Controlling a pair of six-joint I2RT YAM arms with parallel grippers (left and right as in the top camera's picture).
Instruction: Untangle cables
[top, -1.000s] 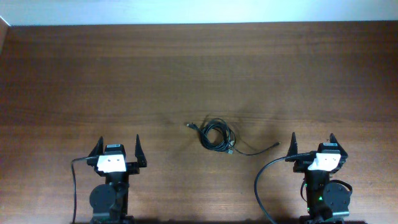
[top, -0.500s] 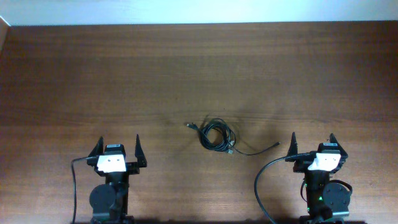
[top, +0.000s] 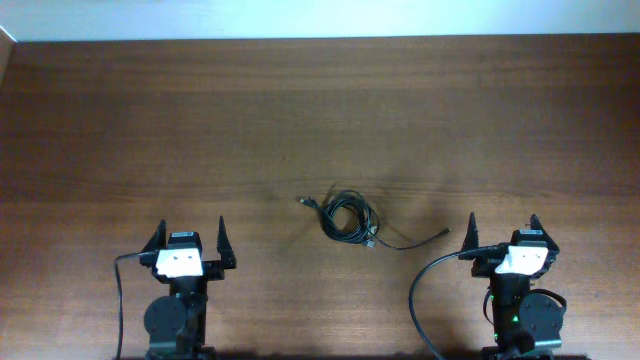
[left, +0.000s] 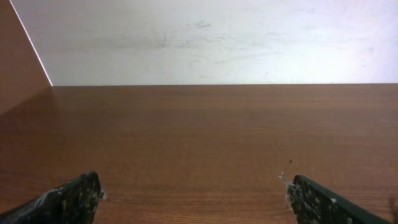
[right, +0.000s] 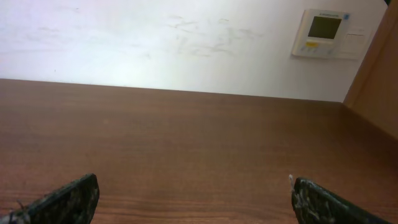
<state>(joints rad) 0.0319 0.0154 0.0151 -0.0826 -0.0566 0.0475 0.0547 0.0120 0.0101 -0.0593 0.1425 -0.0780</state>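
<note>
The cables (top: 348, 219) lie in a small black tangle at the middle of the wooden table, seen only from overhead. One loose end with a plug reaches left to about (top: 303, 202); another strand trails right toward the right arm. My left gripper (top: 190, 234) hovers above the table near the front edge at the left, open and empty, well apart from the tangle. Over at the front right, my right gripper (top: 502, 225) is open too, its left finger close to the trailing strand's tip. Both wrist views show only bare wood between wide-spread fingertips (left: 74, 196) (right: 320, 199).
A white wall runs along the table's far edge. A wall thermostat (right: 326, 33) shows in the right wrist view. Thick black arm cables (top: 425, 285) loop beside each arm base. A wooden side panel (left: 18, 68) stands at the left.
</note>
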